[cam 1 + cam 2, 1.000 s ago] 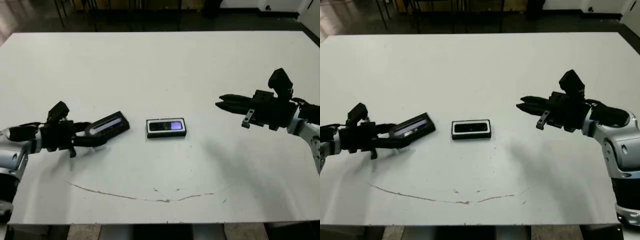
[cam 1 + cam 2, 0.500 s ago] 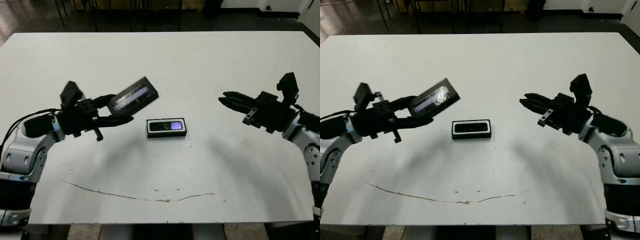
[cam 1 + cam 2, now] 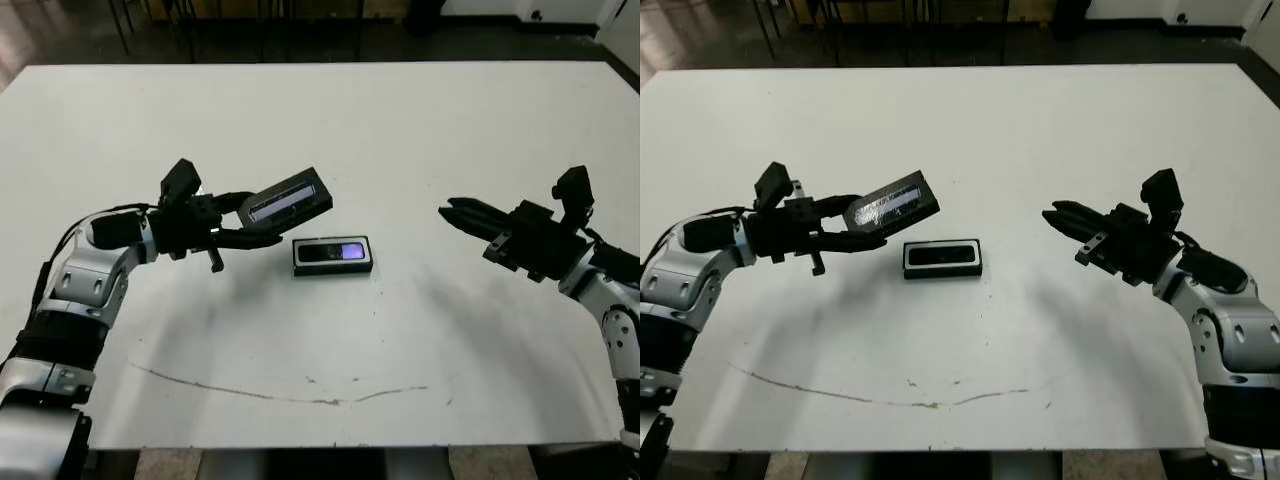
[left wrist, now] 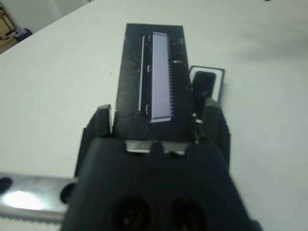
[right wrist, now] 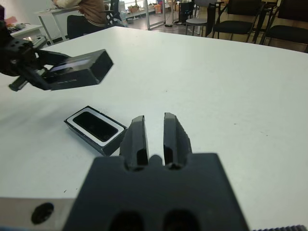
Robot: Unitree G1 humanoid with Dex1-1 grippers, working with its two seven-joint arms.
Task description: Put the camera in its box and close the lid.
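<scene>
The box [image 3: 332, 267], a shallow black tray with a white lining, lies at the table's middle. The camera [image 3: 334, 252] lies inside it, its small purple screen facing up. My left gripper [image 3: 258, 226] is shut on the near end of the lid [image 3: 290, 197], a deep black cover with a picture printed on top. The lid hangs tilted in the air just left of and above the box; the left wrist view shows the lid [image 4: 154, 82] with the box [image 4: 208, 82] beyond it. My right gripper [image 3: 455, 212] hovers shut and empty well to the right of the box.
A thin brown curved mark [image 3: 300, 395] runs across the table near its front edge. Beyond the far side stand chairs [image 5: 284, 29], desks and a seated person [image 5: 94, 9]. Bare white tabletop surrounds the box.
My left gripper lifted the lid off the table and carried it right, close to the box. My right gripper drew back a little to the right and lower.
</scene>
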